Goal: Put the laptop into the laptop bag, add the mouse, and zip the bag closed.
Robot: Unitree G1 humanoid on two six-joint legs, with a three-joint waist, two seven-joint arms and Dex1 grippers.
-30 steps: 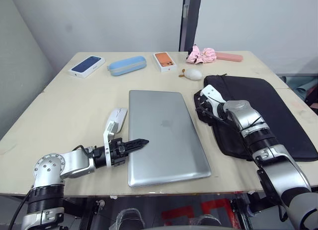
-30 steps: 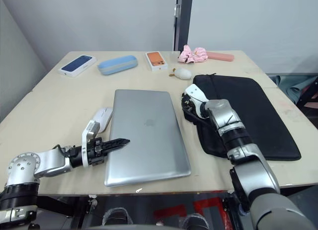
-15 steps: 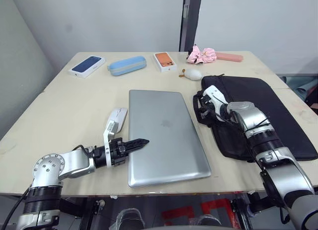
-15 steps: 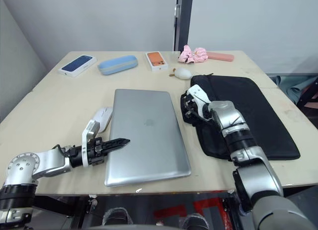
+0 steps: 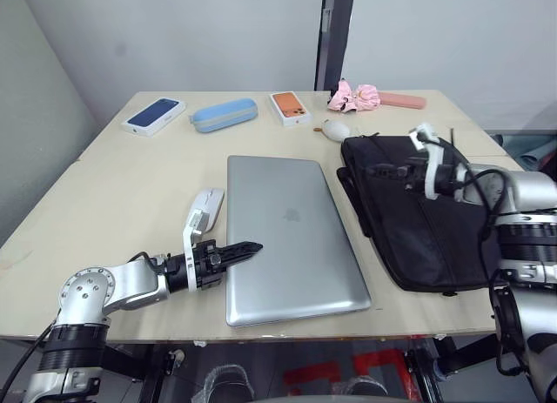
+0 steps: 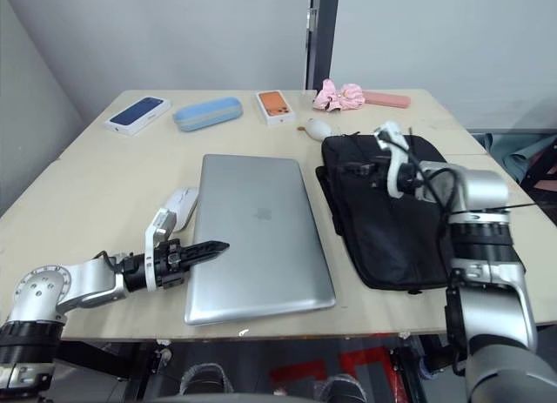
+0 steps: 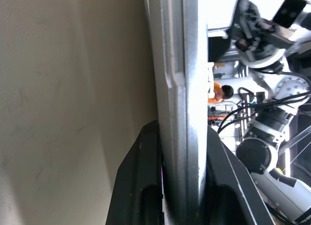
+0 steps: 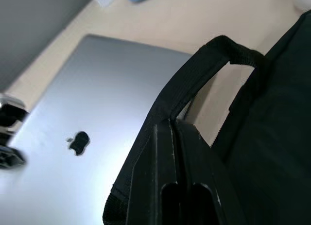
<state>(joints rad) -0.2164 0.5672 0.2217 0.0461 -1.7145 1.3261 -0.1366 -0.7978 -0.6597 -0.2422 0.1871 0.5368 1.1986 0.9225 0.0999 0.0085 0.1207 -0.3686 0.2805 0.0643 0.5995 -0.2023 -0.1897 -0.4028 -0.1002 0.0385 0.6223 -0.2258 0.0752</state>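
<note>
Now left end effector [image 5: 246, 247] pinching laptop [image 5: 291, 238] edge, right end effector [image 5: 383, 170] clamping laptop bag [image 5: 435, 233] handle.

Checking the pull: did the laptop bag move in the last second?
Yes. The laptop bag, its strap in the right gripper, has been lifted up on one side; its left edge now sits nearer the unmoved laptop.

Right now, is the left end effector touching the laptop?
Touching. In the left wrist view the left end effector has its two black fingers clamped on either face of the laptop at its edge, no gap visible.
</note>
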